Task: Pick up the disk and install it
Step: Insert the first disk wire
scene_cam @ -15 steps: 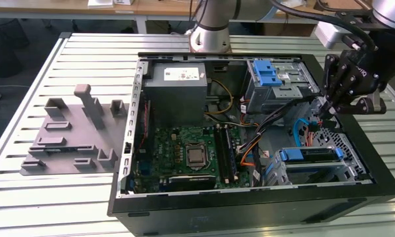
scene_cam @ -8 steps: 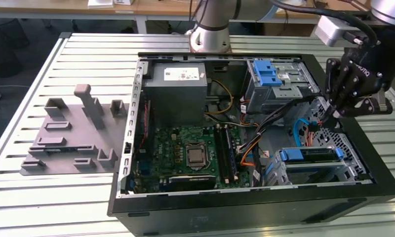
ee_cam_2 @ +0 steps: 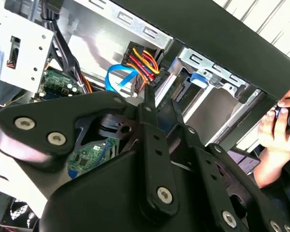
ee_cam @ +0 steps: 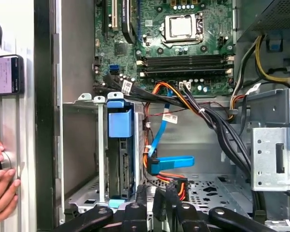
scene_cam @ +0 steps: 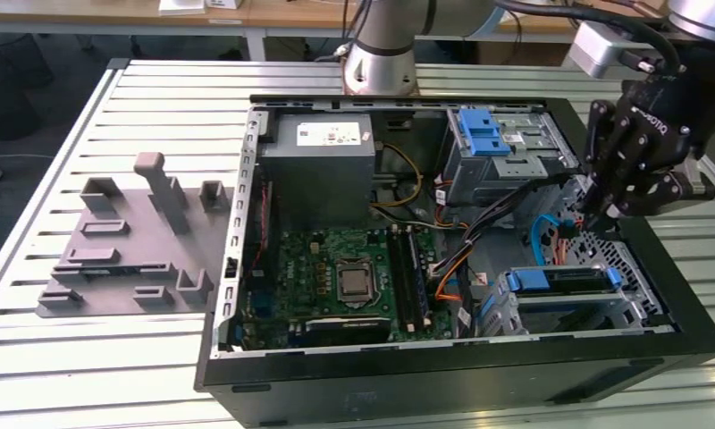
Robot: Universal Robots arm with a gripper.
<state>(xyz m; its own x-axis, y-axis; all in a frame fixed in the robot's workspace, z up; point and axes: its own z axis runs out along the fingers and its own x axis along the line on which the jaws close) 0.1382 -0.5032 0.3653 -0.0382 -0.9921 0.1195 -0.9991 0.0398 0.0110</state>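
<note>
Disk [scene_cam: 557,280] seated (apparently) — gripper [scene_cam: 604,213] above.

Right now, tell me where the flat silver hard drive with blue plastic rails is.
The disk sits on edge in the metal bay at the case's near corner on the exterior view's right, below the gripper.

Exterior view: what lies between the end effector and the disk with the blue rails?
In the exterior view, a looping blue cable and a stretch of perforated case metal lie between the end effector and the disk.
</note>
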